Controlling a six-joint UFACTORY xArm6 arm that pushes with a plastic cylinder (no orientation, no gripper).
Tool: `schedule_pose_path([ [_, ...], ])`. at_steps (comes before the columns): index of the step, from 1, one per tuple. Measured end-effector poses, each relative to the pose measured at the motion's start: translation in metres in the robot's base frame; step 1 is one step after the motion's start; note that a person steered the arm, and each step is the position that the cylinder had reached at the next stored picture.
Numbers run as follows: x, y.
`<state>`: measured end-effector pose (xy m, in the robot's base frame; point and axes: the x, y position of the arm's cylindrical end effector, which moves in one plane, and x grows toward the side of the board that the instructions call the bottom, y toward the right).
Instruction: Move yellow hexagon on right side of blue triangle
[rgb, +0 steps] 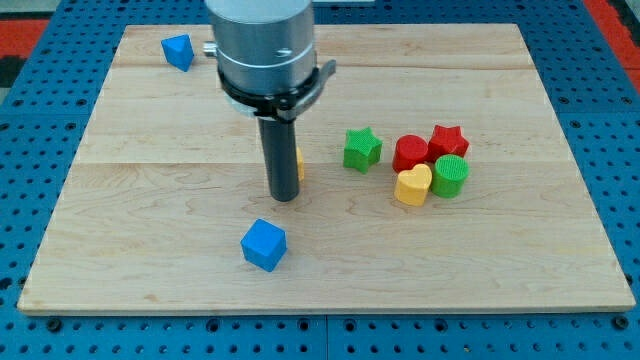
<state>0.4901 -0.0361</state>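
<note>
The yellow hexagon (299, 165) shows only as a thin yellow sliver at the right edge of my rod; the rest is hidden behind it. My tip (284, 197) rests on the board, touching or very close to the hexagon's left front side. The blue triangle (178, 50) lies far off at the view's top left, near the board's far edge. The hexagon is to the right of it and well below it in the view.
A blue cube (264, 244) lies just below my tip. At the right is a cluster: green star (362, 148), red block (410, 152), red star (448, 140), yellow heart (413, 185), green cylinder (450, 175). The wooden board (150, 200) sits on a blue pegboard.
</note>
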Motion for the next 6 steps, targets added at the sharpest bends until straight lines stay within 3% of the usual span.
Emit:
schedule_pose_path([
  [1,-0.013,0.012],
  [4,-0.131,-0.044],
  [6,-0.157,-0.064],
])
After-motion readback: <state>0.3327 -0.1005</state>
